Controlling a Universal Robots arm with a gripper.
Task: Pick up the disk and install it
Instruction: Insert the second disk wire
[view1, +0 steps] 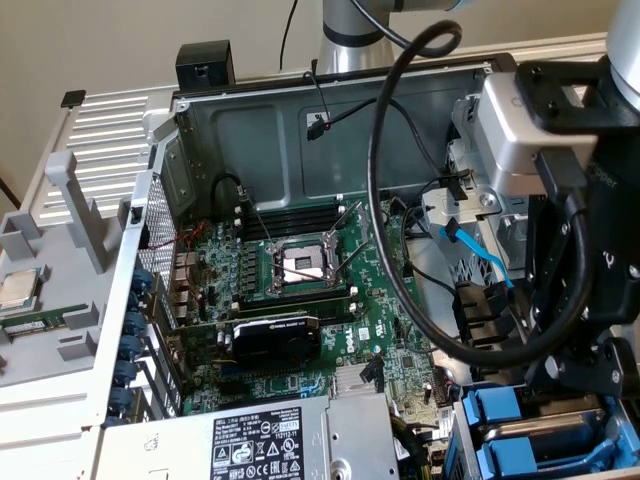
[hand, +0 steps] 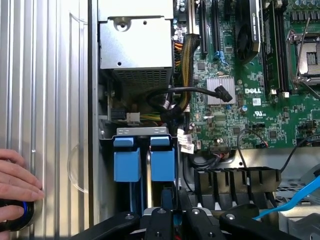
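Hovering over the blue drive bays (hand: 137, 160) beside the motherboard (hand: 250, 95), the claw (hand: 167, 212) is holding nothing. A person's hand (hand: 15, 187) rests on the ribbed metal table top beside those bays.

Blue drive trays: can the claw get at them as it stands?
Probably yes. In the wrist view the claw sits right at the blue drive trays in their bay, nothing between them. The black cable lies further in, over the motherboard, off that path.
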